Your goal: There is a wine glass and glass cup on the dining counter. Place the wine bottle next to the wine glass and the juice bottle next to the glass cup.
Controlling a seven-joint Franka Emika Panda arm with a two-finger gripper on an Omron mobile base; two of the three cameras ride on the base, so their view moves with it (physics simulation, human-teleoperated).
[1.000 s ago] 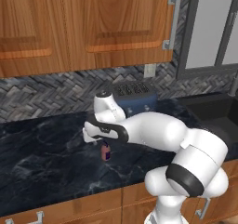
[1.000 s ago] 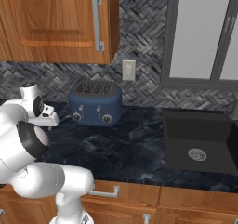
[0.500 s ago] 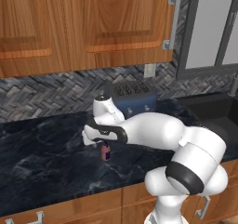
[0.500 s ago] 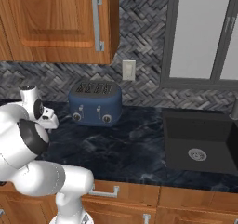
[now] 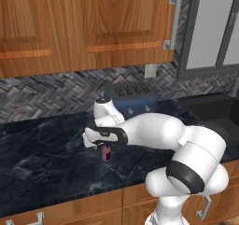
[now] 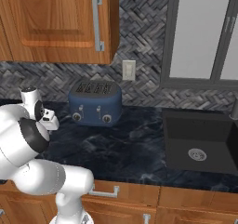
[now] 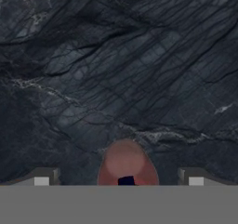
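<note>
Juice bottle (image 5: 106,152) small, red-pink, upright on black marbled counter (image 5: 42,158), directly beneath gripper (image 5: 104,148). In hand view, bottle (image 7: 127,165) between spread fingertips (image 7: 42,177), gaps either side: jaws released, not grasping. Blue toaster (image 5: 132,99) behind, near backsplash.

My two base cameras look forward and down from behind me, left and right, sharing the black marbled stone counter (image 5: 42,154) and blue four-slot toaster (image 6: 95,102). My hand camera stares straight down, close over that stone.
</note>
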